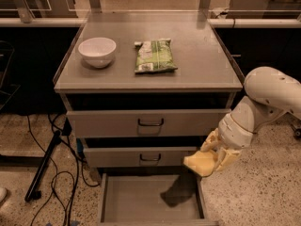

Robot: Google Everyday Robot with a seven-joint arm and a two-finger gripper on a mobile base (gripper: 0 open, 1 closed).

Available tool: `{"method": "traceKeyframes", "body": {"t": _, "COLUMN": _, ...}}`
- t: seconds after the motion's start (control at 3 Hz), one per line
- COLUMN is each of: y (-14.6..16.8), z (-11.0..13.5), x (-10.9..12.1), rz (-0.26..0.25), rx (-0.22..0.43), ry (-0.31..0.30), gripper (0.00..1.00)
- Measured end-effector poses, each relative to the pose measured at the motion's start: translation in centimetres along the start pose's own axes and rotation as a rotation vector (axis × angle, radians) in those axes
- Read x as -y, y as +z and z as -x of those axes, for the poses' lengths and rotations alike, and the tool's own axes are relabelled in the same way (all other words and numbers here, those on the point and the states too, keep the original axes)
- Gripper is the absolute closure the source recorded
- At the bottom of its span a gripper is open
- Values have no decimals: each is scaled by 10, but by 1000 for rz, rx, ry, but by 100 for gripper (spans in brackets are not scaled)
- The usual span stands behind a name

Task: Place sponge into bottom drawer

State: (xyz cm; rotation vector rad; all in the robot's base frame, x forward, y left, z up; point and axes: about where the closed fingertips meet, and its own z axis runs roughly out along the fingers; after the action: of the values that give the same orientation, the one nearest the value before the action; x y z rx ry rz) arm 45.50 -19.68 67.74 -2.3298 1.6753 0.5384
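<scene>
Three drawers are stacked under the surface (207, 69), and only the bottom drawer (136, 202) is pulled out, its grey floor bare but for a shadow. Over its right wall the sponge (200, 163) is held, gripped in the closed tool (214, 158), in front of the right end of the middle drawer (141, 157). The sponge should be carried leftward past that wall, toward the tray's middle, lowered, and only then released; let go here, it could catch the thin wall and fall outside. Cables (51, 182) are strewn at far left, well clear. On the surface a white bowl (97, 52) is set near the left edge and a green packet (154, 55) near the middle; neither is in the way.
</scene>
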Motion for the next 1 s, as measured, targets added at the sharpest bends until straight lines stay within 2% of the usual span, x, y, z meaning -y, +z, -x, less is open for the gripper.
{"method": "traceKeyframes", "body": {"t": 0.33, "y": 35, "z": -6, "x": -8, "rz": 25, "rx": 24, "ry": 54, "gripper": 100}}
{"method": "traceKeyframes", "body": {"t": 0.67, "y": 110, "z": -26, "x": -12, "rz": 83, "rx": 64, "ry": 121, "gripper": 100}}
{"method": "traceKeyframes", "body": {"t": 1.0, "y": 114, "z": -26, "x": -12, "rz": 85, "rx": 70, "ry": 126, "gripper": 100}}
